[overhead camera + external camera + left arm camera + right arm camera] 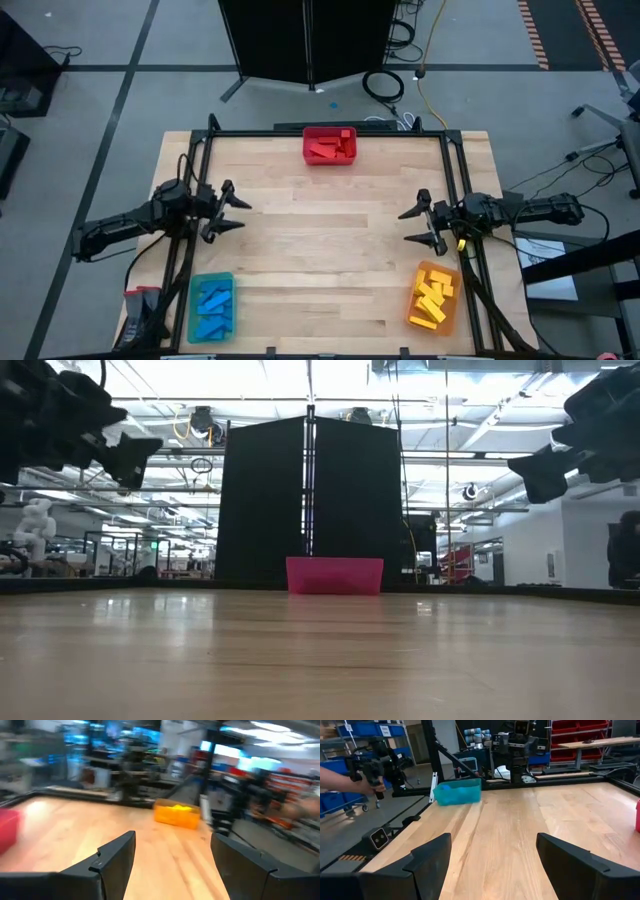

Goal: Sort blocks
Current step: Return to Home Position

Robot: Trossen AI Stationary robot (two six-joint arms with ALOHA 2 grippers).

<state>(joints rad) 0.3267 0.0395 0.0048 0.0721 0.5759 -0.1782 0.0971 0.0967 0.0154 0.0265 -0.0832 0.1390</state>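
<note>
The pale wooden bench [330, 260] with its black frame takes up most of the floor in front of me, and its whole middle lies bare. The two dark jointed arms reach in from either side, the left arm [130, 225] at the left edge and the right arm [530, 210] at the right edge, both raised off the wood and pointing inward at each other.

Three plastic bins stand at the edges. The red plastic bin [306, 150] is at the far middle, the blue plastic bin [192, 310] at the near left corner, and the orange plastic bin [432, 267] at the near right corner. Every brick I can see is already in one of them: the small flat red blocks [333, 146] in the red bin, the blue blocks [213, 305] in the blue one, and the yellow blocks [433, 295] heaped at odd angles in the orange one.

The left claw [243, 214] is spread wide and holds nothing, with the blue bin on its near side. The right claw [403, 226] is just as wide and just as empty, with the orange bin close by on its near side. No block lies between the claws, so to my eye the sorting is done and the arms only need to draw back.
</note>
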